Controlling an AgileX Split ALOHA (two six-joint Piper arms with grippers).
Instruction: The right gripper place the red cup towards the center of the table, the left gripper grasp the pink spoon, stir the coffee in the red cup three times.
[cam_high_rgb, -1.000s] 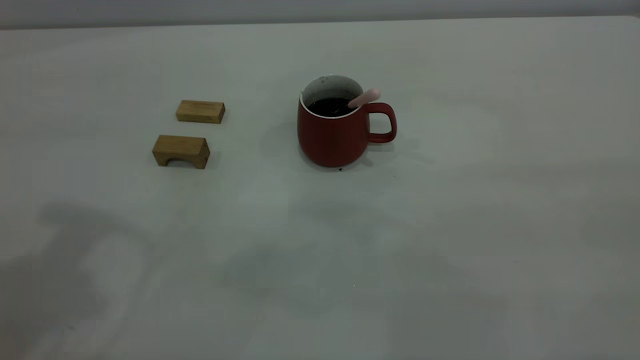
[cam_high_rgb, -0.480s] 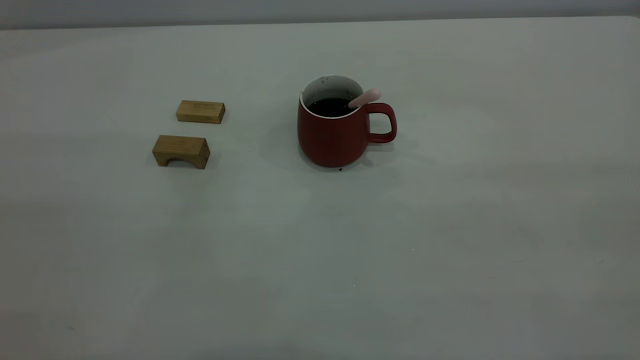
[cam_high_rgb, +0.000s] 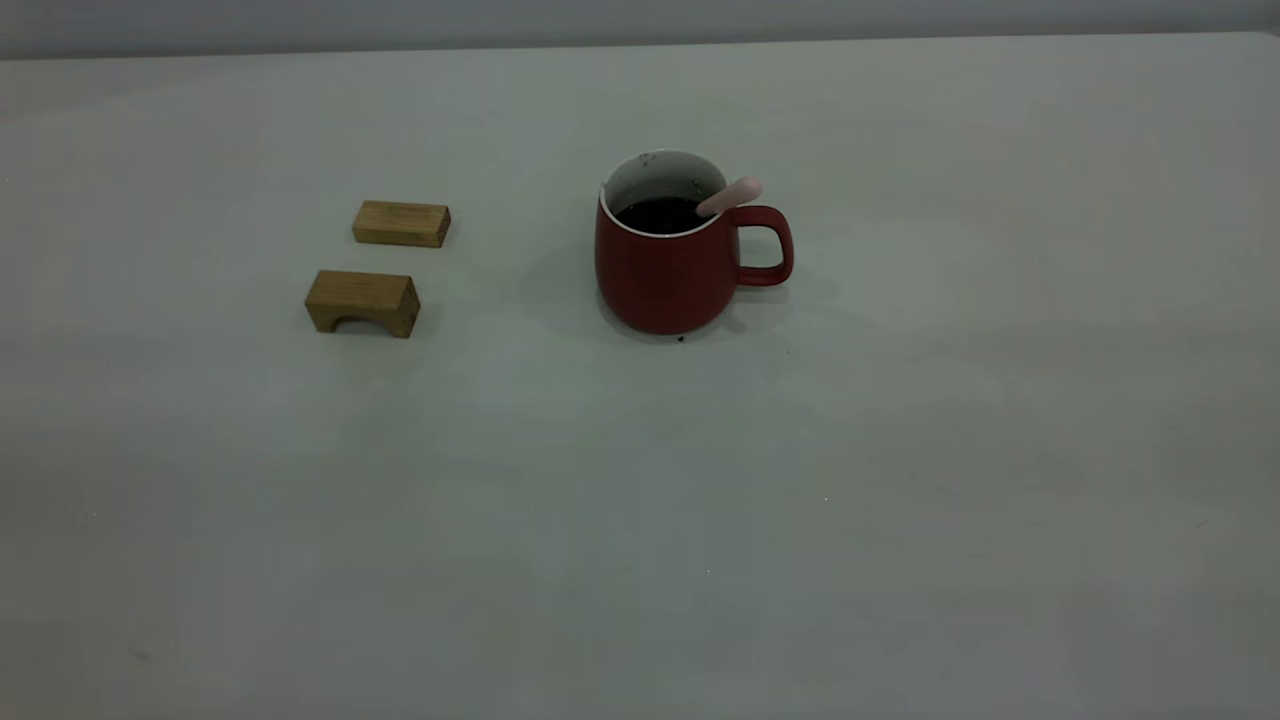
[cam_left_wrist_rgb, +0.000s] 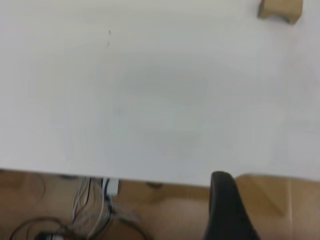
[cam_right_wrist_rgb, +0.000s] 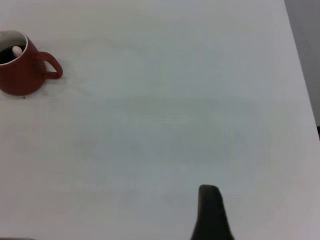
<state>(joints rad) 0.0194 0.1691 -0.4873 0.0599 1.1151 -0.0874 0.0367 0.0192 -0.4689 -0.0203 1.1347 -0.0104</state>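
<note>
Near the middle of the table (cam_high_rgb: 900, 480) stands the red cup (cam_high_rgb: 668, 262), upright, its loop handle turned away from the two wooden blocks. Inside it lies the coffee (cam_high_rgb: 660, 213), dark and flat, and the pink spoon (cam_high_rgb: 730, 195) leans in it, its handle resting on the rim just above the cup's handle, its bowl hidden in the liquid. The arched wooden block (cam_high_rgb: 362, 302) and the plain wooden block (cam_high_rgb: 401, 223) sit well apart from the cup, on the side opposite its handle. My left gripper (cam_left_wrist_rgb: 227, 210) hangs at the table's edge, far from the cup; my right gripper (cam_right_wrist_rgb: 211, 212) is well apart from the cup on its handle side. Only one dark finger of each shows, so I cannot tell whether either is open or closed.
</note>
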